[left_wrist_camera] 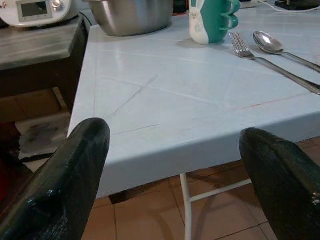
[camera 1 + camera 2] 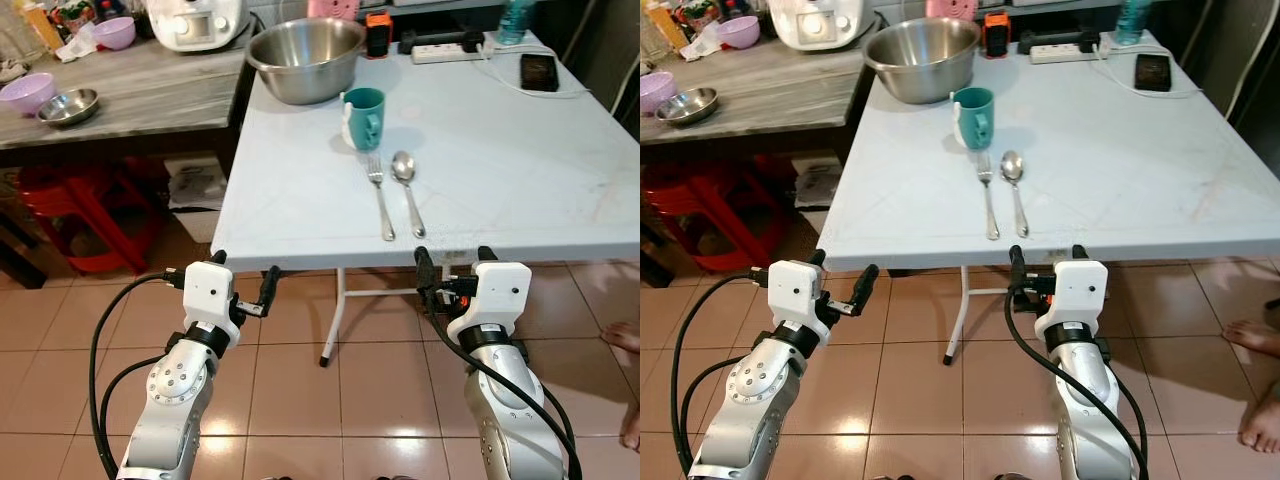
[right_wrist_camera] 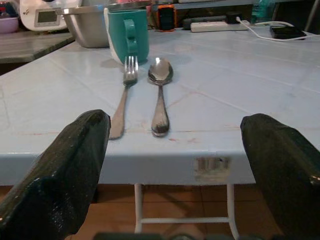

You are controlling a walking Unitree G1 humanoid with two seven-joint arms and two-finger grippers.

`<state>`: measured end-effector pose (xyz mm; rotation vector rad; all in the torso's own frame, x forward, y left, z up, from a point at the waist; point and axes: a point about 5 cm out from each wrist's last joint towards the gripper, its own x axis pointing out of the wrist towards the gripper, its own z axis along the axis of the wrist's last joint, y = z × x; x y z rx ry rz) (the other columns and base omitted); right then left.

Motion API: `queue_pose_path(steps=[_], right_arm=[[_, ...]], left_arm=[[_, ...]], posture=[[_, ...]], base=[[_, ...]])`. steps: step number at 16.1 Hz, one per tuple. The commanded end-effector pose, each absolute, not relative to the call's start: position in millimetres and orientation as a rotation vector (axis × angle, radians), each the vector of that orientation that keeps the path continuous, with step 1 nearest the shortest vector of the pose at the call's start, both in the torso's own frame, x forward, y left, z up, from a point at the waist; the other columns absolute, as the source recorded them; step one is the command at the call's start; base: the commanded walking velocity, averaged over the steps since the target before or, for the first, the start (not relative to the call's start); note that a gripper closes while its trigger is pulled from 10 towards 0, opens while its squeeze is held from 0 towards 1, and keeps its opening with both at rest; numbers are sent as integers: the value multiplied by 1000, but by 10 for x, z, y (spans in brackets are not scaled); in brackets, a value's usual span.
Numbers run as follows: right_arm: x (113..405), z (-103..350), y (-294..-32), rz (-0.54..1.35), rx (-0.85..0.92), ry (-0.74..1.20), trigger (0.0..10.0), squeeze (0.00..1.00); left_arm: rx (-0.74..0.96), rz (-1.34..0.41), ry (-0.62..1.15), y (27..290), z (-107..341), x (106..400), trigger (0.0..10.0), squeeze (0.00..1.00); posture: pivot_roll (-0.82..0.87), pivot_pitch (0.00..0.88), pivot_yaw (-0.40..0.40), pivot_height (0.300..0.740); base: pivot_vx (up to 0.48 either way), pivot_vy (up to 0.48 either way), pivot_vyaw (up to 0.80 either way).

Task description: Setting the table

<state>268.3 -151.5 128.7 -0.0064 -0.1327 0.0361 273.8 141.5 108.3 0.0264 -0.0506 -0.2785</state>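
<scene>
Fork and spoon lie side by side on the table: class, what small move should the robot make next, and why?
Probably ease the right gripper forward over the table edge toward the spoon. Its fingers are open and held just short of the edge, with the spoon and fork straight ahead. The left gripper is also open but faces bare tabletop.

Both eye views look forward and down from head height at the pale desk (image 2: 500,190), sharing part of its near edge, the fork (image 2: 379,195) and spoon (image 2: 406,185). Each wrist view sits low, just off that edge, looking across the top between its end effector's fingers: the left (image 1: 175,170) near the corner, the right (image 3: 175,165) facing the cutlery.
</scene>
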Motion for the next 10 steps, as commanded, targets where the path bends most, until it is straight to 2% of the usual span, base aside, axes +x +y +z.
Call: queue_pose_path(steps=[1,10], right_arm=[[2695,1294,-1461,55,-12,-136,10000,0],[2689,1279,-1447,62,-14,-130,10000,0]], left_arm=[[26,-277,-62,1442,1108,2727,10000,0],[14,-297,-58,1427,1099,2719,10000,0]], posture=[[-141,118,105,740],[-143,118,104,740]], base=[[304,0,0],[308,0,0]])
